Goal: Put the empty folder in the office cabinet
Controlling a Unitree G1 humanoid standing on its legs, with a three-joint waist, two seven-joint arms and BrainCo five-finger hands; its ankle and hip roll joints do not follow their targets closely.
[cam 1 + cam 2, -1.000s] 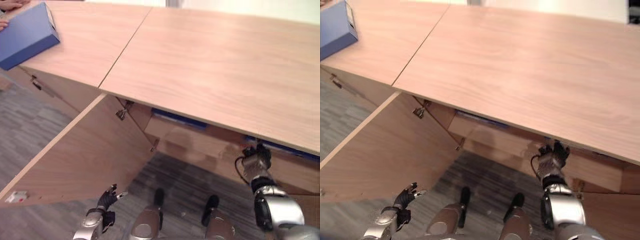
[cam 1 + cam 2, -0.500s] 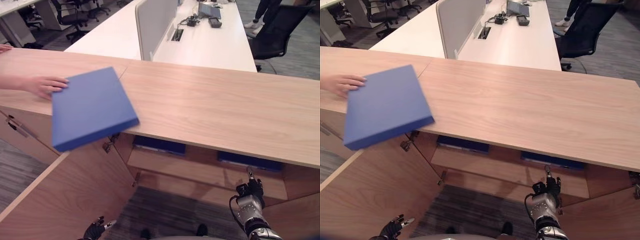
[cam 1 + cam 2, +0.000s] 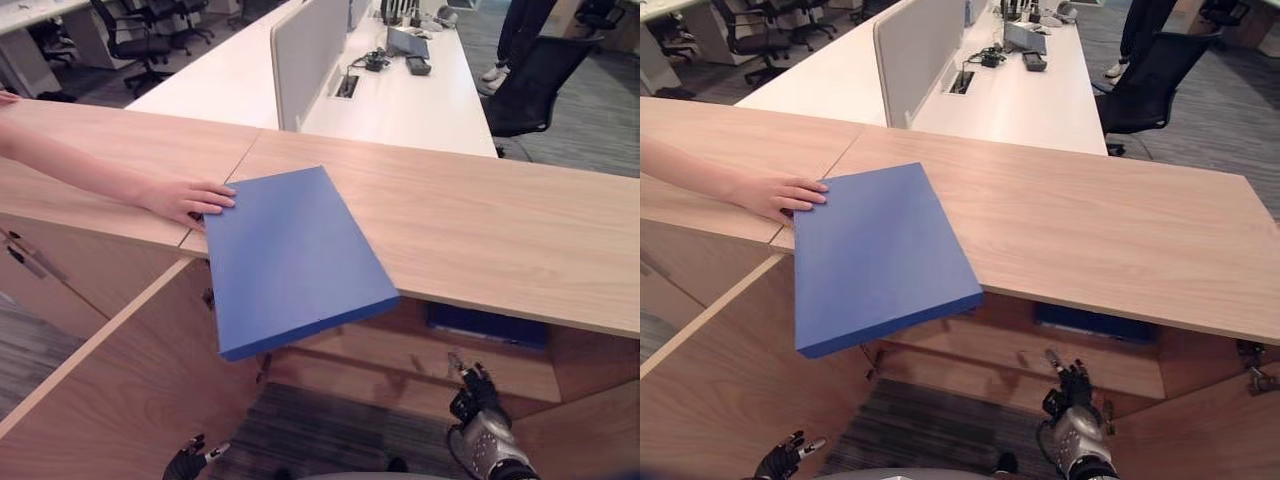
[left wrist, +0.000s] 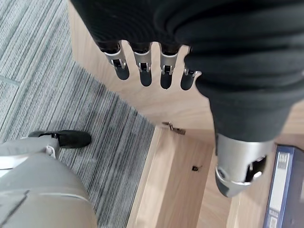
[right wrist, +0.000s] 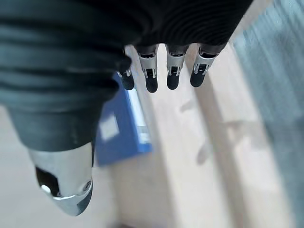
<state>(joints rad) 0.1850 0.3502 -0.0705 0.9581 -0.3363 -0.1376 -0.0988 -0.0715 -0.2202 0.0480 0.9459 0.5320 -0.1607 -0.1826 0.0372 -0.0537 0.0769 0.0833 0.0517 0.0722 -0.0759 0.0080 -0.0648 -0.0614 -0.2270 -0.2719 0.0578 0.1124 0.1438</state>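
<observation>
At counter's front edge, blue folder [image 3: 290,255] overhung open cabinet [image 3: 400,345], person's hand [image 3: 185,200] touching it. My left hand [image 4: 142,66] and right hand [image 5: 161,71] hung low, relaxed, empty. Feared folder tipping off before I reached it.

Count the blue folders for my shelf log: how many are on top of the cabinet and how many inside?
Blue folder on the cabinet top, overhanging its front edge, a person's hand on it: 1
Blue folders on the shelf inside the cabinet: 2 visible
Total: 3
The overhanging folder hides part of the shelf.
</observation>
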